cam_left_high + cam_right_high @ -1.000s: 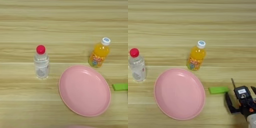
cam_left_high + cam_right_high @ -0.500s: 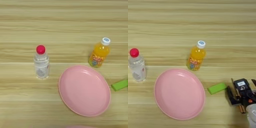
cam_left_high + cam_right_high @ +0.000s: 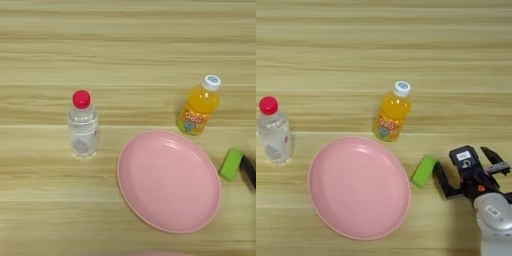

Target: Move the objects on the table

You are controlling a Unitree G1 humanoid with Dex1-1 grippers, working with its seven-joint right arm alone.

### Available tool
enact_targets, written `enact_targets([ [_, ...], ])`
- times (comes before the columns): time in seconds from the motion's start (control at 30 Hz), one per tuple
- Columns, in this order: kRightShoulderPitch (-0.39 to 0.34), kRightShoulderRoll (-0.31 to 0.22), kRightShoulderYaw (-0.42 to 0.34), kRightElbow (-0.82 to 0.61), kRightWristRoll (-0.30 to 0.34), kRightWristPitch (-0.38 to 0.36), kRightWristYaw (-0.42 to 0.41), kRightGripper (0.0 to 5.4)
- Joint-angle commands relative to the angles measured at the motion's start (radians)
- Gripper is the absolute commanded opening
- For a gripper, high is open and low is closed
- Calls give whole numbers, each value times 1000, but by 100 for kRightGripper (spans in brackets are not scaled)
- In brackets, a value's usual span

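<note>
Standing over the tabletop (image 3: 326, 30), I count 4 items on it and 1 gripper (image 3: 468, 172) at the right side. The jaws stand wide apart and hold nothing; the left finger (image 3: 441, 180) is touching or just beside the right end of the green block (image 3: 424, 171), though actual contact cannot be confirmed. The block lies tilted on the wood, just right of the pink plate (image 3: 358, 187) and clear of its rim. The plate is bare inside. An orange juice bottle (image 3: 392, 112) stands upright just behind the plate, and a clear water bottle with a red cap (image 3: 273, 131) stands upright off to its left. Assessment: nothing is lifted or placed, so the job looks to be at an early stage. A grasp on the block, and any placement, remain outstanding.
</note>
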Motion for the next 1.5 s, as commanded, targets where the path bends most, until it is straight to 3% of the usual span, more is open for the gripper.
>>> enact_targets([
  [0.03,3,-35,-27,-32,-1,-9,-15,538],
  [0.23,54,-15,-44,-167,6,20,-15,538],
  [0.67,277,79,-29,-436,31,76,32,538],
  [1.0,345,103,18,-475,14,73,38,538],
  [1.5,332,113,92,-432,-21,54,12,538],
])
